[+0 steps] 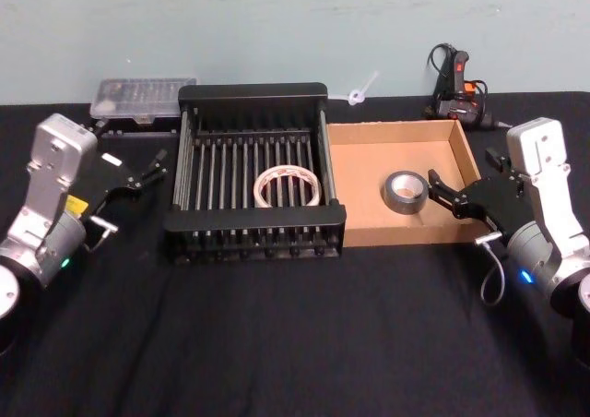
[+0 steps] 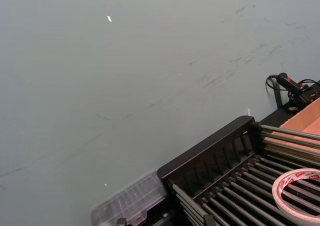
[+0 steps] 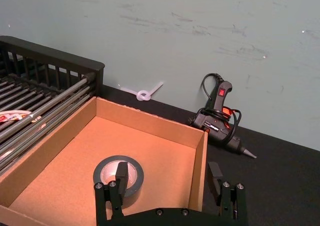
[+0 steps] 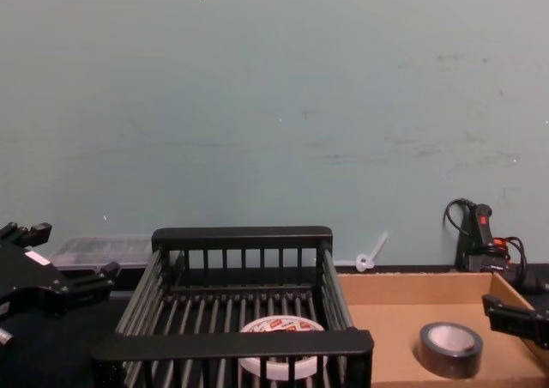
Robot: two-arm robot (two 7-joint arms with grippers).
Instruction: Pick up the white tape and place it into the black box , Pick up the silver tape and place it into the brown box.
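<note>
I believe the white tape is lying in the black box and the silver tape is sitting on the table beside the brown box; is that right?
Not quite. The white tape does lie in the black box, but the silver tape is not on the table: it lies flat inside the brown box, on its floor, as the head view shows. The right pincer is open just beside it.

This looks like a robot lab or test workshop: a bench draped in black cloth stands against a bare, scuffed pale-green wall. Along the bench's far edge lie workshop odds and ends, with a black glue gun and its coiled cord toward the far right corner and a clear plastic parts case toward the far left corner.
</note>
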